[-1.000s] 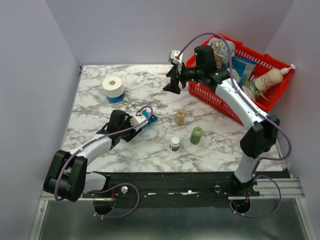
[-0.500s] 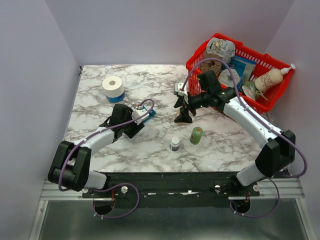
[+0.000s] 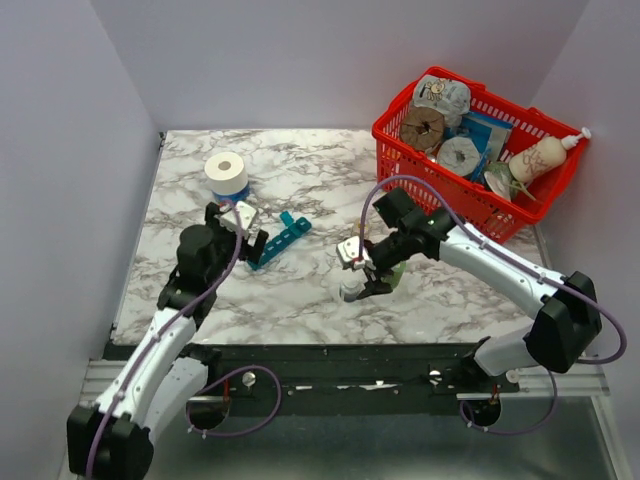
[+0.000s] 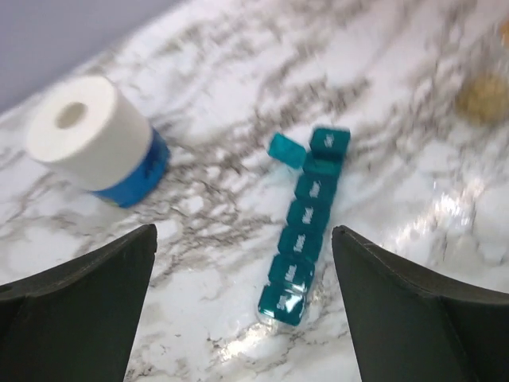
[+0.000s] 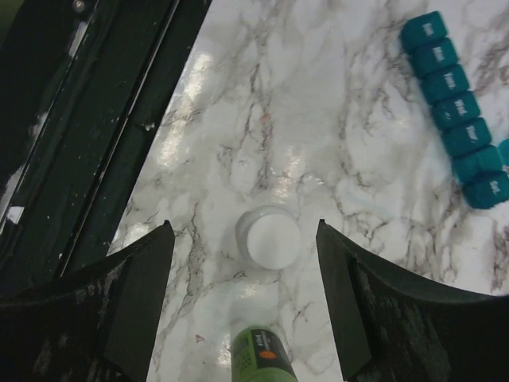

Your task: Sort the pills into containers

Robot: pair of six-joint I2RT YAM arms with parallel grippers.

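Observation:
The containers are one teal pill organiser (image 3: pixel 281 238) (image 4: pixel 305 231) lying slantwise on the marble table, with one lid near its far end flipped open. My left gripper (image 3: pixel 246 230) (image 4: pixel 244 232) is open just short of the strip's near end and holds nothing. My right gripper (image 3: pixel 359 274) (image 5: pixel 244 227) hangs open over a small white-capped bottle (image 3: pixel 349 290) (image 5: pixel 269 237), which sits between its fingers untouched. A green bottle (image 3: pixel 394 272) (image 5: pixel 259 360) stands right beside it. No loose pills show.
A white tape roll on a blue base (image 3: pixel 226 175) (image 4: pixel 97 142) stands at the back left. A red wire basket (image 3: pixel 395 128) full of packages sits at the back right. A blurred tan bottle (image 4: pixel 482 95) is right of the organiser. The black base rail (image 5: pixel 71 143) borders the near edge.
My left gripper has opened, let go of the organiser and risen almost straight up. The right arm has swung from the basket down to the white-capped bottle.

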